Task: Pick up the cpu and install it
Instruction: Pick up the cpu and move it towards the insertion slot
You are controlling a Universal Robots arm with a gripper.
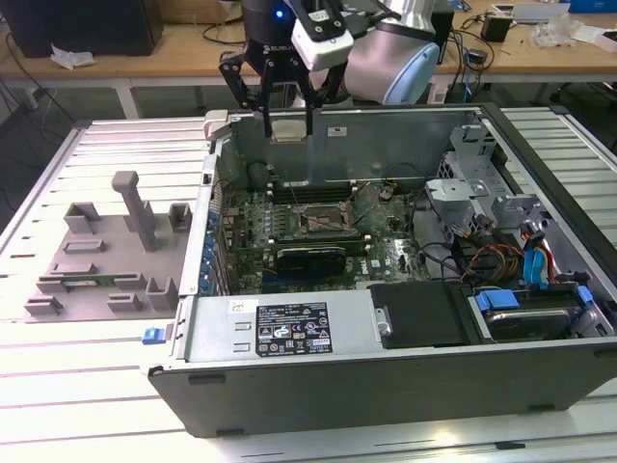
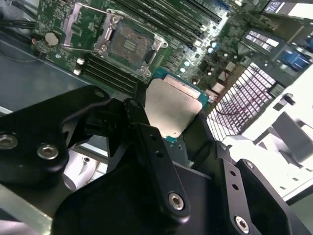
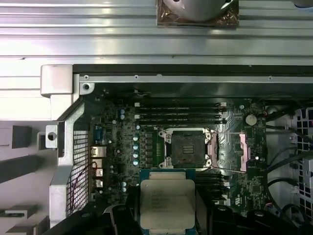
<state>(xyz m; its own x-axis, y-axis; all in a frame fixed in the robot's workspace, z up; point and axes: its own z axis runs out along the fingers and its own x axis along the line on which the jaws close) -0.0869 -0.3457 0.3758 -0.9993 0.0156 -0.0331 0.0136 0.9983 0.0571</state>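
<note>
— Where was the cpu (image 3: 167, 203) seen?
— It was gripped between the closed fingers of the tool (image 1: 287, 133), raised above the open computer case (image 1: 386, 381), well apart from the uncovered motherboard socket (image 3: 188, 147).

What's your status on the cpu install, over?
Pincer shut on the cpu, raised over the open case. Socket open and bare, cpu not yet seated. Nothing seen in the way between cpu and socket.
</note>
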